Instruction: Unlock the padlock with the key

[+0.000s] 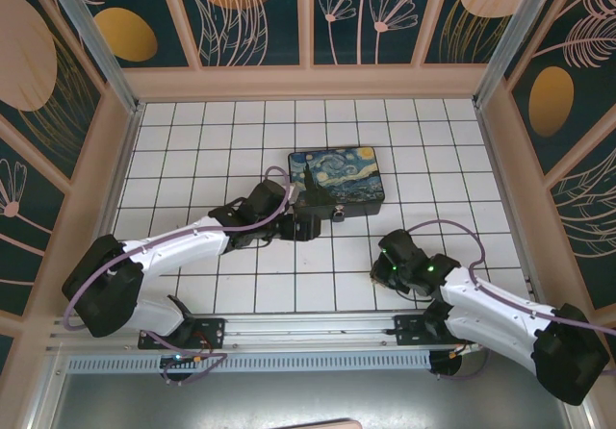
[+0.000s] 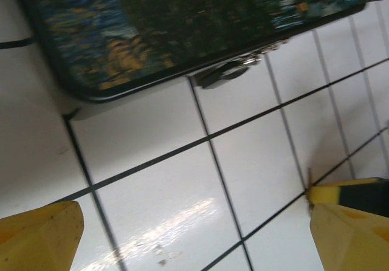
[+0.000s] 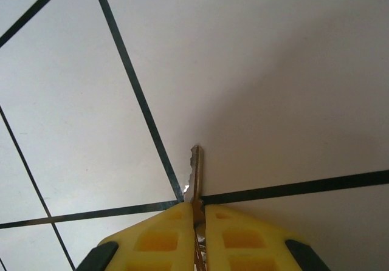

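Now: you are at the key-holding step, and the lock is not yet opened.
Right gripper point(image 3: 199, 213): pressed together, pinching the key point(image 3: 196, 168), whose tip pokes out toward 12 o'clock over the worktop point(image 3: 273, 70).
Left gripper point(image 2: 194, 228): spread wide, holding nothing, near the padlock point(image 2: 231, 70).
Padlock: at the 6 o'clock edge of the painted box point(image 2: 182, 22).
Next: you likely need to carry the key toward 11 o'clock and line its tip up with the keyhole, which you cannot see yet.
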Robot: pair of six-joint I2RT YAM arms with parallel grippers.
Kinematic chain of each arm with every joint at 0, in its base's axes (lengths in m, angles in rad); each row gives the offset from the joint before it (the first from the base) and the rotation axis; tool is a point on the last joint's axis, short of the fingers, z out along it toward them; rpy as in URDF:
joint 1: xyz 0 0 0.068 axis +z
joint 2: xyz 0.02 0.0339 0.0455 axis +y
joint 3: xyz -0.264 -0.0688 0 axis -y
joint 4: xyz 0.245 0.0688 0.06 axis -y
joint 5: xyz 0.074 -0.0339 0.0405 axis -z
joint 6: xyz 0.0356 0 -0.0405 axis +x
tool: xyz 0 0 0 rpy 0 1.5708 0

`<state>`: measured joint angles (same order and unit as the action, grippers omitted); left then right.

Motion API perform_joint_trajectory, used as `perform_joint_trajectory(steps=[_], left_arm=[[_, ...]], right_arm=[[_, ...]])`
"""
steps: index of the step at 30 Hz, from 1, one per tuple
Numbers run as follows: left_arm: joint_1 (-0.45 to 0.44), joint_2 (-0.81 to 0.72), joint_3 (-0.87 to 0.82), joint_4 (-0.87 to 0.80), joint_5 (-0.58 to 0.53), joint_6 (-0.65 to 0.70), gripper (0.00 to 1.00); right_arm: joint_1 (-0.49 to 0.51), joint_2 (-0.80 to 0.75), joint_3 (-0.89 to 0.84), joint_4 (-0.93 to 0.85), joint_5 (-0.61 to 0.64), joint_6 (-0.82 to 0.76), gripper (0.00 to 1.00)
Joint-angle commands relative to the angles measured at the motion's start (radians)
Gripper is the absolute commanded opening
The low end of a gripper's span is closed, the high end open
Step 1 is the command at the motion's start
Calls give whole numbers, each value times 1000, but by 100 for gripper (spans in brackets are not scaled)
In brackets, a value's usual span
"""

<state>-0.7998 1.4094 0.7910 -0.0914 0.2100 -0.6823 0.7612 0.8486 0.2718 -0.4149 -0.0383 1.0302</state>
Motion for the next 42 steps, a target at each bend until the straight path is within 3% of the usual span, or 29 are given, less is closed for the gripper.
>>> perform_joint_trajectory(steps=[1, 10, 14, 18, 28, 32, 35, 39, 42], left_arm=[[-5, 13, -24, 80, 73, -11, 96], [-5, 15, -12, 118, 154, -3, 96], [-5, 44, -44, 285, 377, -93, 97], [7, 83, -66, 326, 458, -115, 91], [30, 98, -88, 387, 467, -146, 86], [31, 90, -134, 500, 514, -141, 78], [33, 77, -145, 487, 519, -52, 71], [34, 88, -173, 510, 510, 53, 47], [35, 64, -213, 597, 537, 81, 43]], right_arm=[[15, 18, -59, 125, 7, -17, 5], [15, 0, -3, 107, 23, -95, 0], [16, -38, 16, 148, 12, -149, 0], [16, -71, 30, 192, -14, -204, 0], [16, -39, 87, 157, -33, -262, 0], [14, -41, 128, 170, -83, -263, 0], [12, -23, 175, 166, -133, -280, 0], [7, 13, 239, 162, -205, -287, 0], [-2, 38, 299, 177, -271, -270, 0]])
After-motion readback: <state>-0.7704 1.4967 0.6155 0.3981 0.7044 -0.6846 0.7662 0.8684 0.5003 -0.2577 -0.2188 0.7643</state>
